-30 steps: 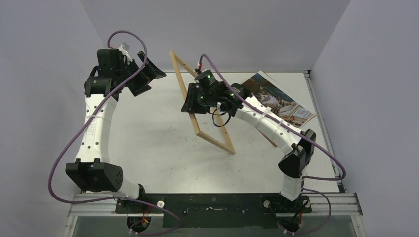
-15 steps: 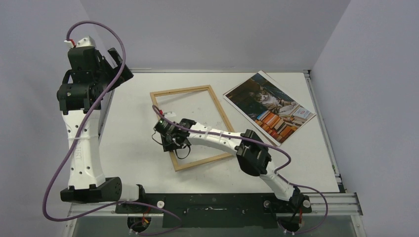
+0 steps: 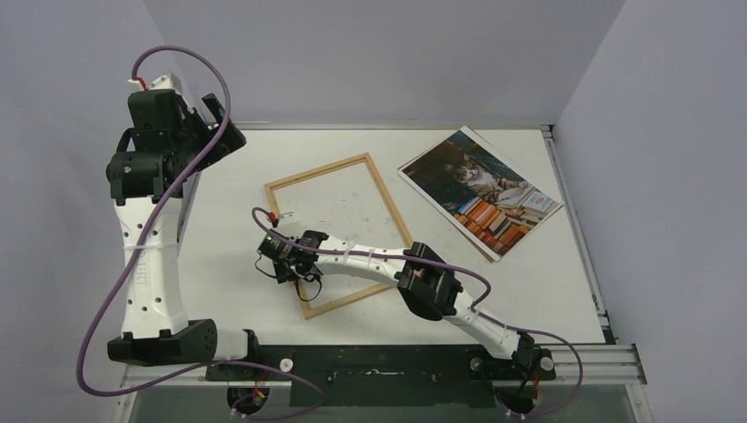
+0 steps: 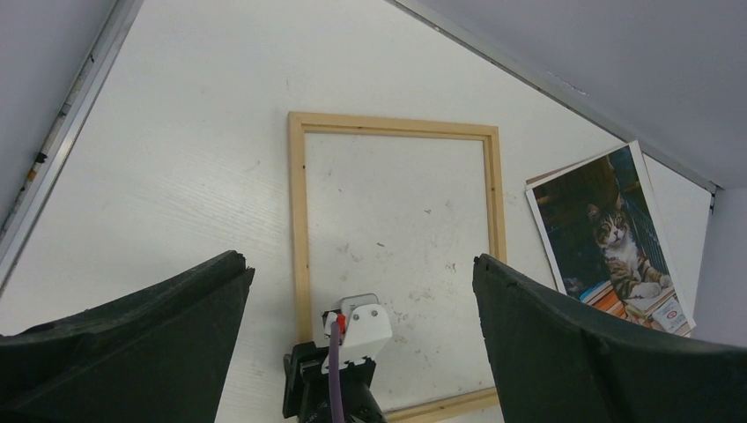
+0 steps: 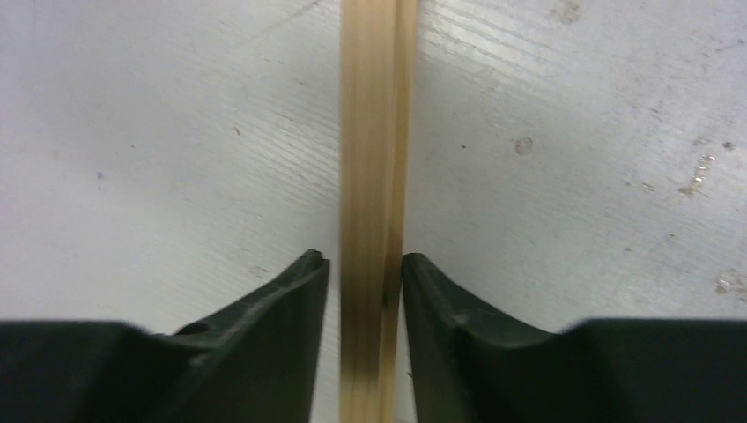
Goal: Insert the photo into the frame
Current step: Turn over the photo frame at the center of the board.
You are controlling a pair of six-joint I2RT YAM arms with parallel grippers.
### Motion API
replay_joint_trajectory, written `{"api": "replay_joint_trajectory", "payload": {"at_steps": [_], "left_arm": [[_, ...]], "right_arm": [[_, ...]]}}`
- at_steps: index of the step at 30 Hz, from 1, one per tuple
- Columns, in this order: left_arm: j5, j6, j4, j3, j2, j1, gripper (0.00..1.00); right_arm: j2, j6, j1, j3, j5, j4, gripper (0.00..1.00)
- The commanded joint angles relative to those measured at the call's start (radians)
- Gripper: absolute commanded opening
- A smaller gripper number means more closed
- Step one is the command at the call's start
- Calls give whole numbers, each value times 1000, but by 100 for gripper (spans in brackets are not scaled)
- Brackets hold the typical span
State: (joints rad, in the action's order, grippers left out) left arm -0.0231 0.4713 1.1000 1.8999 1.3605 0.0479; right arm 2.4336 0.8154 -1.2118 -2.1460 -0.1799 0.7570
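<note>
Lowered flat since earlier, the frame (image 3: 317,172) has one rail between the fingers of the right gripper (image 5: 366,260); whether it is clenched cannot be told. If snagged on withdrawal, it could be dragged askew.

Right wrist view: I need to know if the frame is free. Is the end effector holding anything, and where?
The right end effector straddles the frame's left long rail, toward its near end; whether it grips cannot be told.

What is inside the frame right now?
Only bare, scuffed table shows inside the frame; the photo lies outside it. The right hand and its arm cover a strip near the front rail.
</note>
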Motion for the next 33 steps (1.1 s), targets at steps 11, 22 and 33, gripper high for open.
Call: {"api": "replay_joint_trajectory", "payload": {"at_steps": [11, 22, 33], "left_arm": [[76, -4, -6, -19, -24, 3, 97], [160, 13, -53, -337, -73, 3, 97], [245, 101, -329, -774, 29, 3, 92]], "right_arm": [[-255, 18, 75, 103, 13, -127, 65], [-708, -47, 433, 607, 40, -139, 77], [-649, -225, 659, 706, 350, -34, 78]]}}
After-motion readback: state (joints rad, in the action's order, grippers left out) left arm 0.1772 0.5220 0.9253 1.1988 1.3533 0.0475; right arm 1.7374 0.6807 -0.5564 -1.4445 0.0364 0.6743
